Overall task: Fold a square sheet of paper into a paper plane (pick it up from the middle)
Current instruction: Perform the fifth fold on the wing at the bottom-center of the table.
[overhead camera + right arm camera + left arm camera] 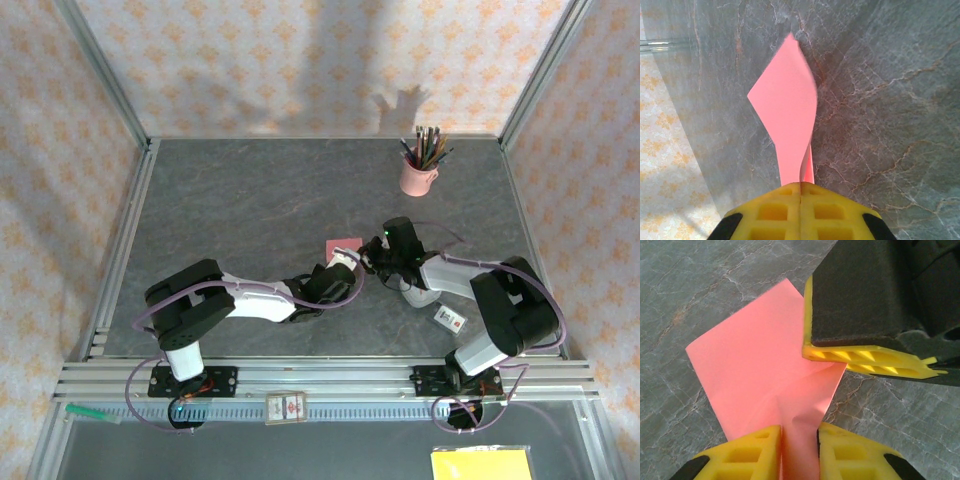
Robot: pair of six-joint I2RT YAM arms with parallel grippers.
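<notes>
Although your left fingers [750, 452] pinch a raised ridge of the square sheet of paper [757, 367] and your right fingers [775, 210] clamp its corner, near-left of the pencil cup [418, 176], you've seemingly every plane fold left.

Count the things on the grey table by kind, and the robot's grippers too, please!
Salmon-pink square sheet of paper: 1
Pink cup of coloured pencils: 1
Small white card: 1
Whitish rounded container: 1
Yellow-fingered grippers, the left gripper and the right gripper: 2
Total: 6
</notes>
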